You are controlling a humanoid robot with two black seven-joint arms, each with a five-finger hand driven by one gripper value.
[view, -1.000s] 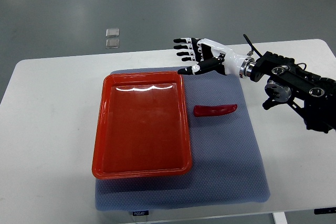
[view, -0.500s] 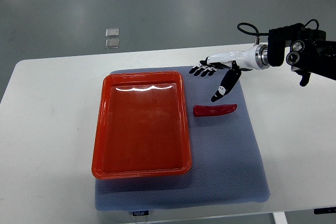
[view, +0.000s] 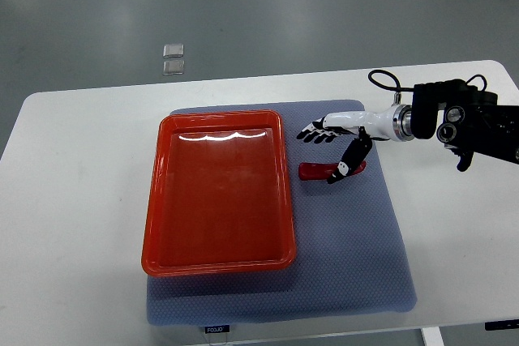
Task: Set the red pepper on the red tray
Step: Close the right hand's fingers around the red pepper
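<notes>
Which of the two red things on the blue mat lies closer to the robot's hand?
The red pepper, the small curved piece right of the red tray. The right hand is spread directly over it, thumb across it, while the tray sits apart to the left, empty.

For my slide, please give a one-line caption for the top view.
Right hand, fingers spread, reaches over the red pepper lying on the blue mat beside the empty red tray.

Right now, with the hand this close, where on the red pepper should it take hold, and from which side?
Probably around the middle of the red pepper, coming from above. It lies flat and lengthwise on the gray mat, apart from the red tray, so its long sides are free for fingers and thumb. The right hand is already over it, fingers spread, thumb near the pepper's right part.
</notes>
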